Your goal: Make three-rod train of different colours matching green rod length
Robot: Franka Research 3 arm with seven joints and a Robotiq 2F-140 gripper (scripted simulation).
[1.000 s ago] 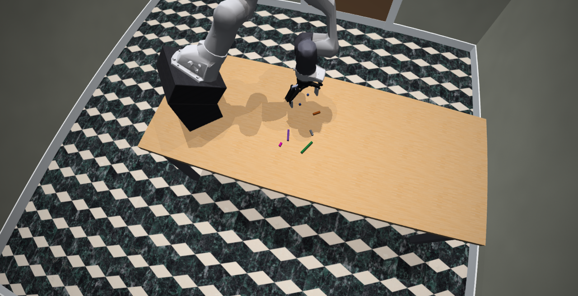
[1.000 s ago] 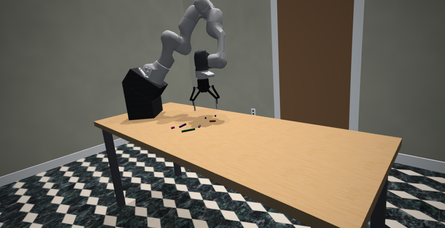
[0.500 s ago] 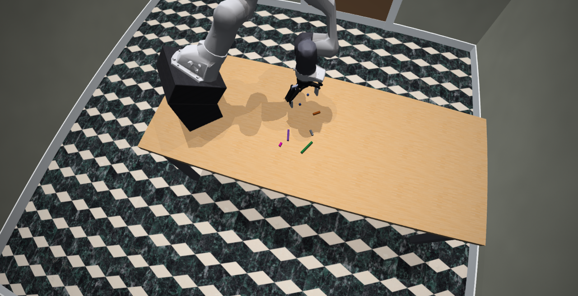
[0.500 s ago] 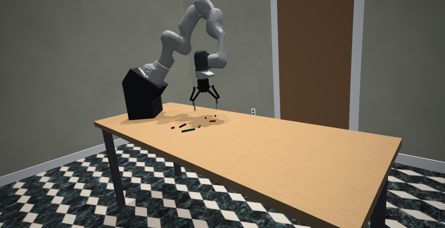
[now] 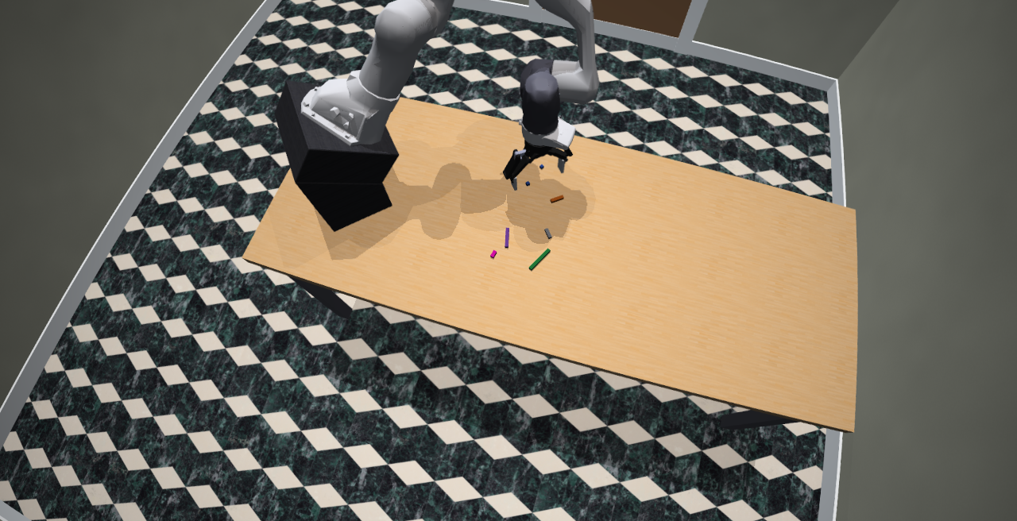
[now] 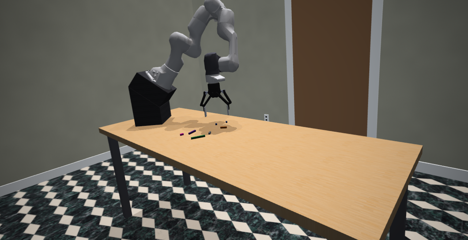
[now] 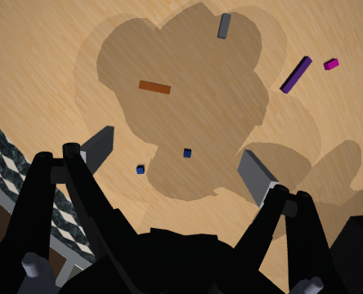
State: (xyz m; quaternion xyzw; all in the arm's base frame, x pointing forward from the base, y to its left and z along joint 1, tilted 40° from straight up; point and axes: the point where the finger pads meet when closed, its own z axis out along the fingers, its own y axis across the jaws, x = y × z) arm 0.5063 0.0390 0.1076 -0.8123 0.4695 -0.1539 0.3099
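My gripper (image 5: 538, 176) (image 6: 216, 115) (image 7: 178, 149) is open and empty, above the table. Below it, apart, lie one blue rod (image 5: 527, 183) (image 6: 215, 123) (image 7: 187, 153) and another blue rod (image 5: 541, 167) (image 6: 226, 121) (image 7: 140, 169). An orange rod (image 5: 556, 198) (image 6: 223, 127) (image 7: 154, 87) and a grey rod (image 5: 547, 233) (image 6: 209, 132) (image 7: 224, 26) lie apart. A purple rod (image 5: 507, 237) (image 6: 192, 131) (image 7: 296, 75) lies near a magenta rod (image 5: 493, 254) (image 6: 181, 134) (image 7: 331, 64). The green rod (image 5: 539, 259) (image 6: 197, 137) lies beyond the grey one, outside the wrist view. No rods touch.
The wooden table (image 5: 711, 268) (image 6: 294, 160) extends far to the right in the top and exterior views. The black arm base (image 5: 341, 176) (image 6: 148, 104) stands at its left end. The arm's shadow falls over the blue, orange and grey rods. The table's back edge is behind the gripper.
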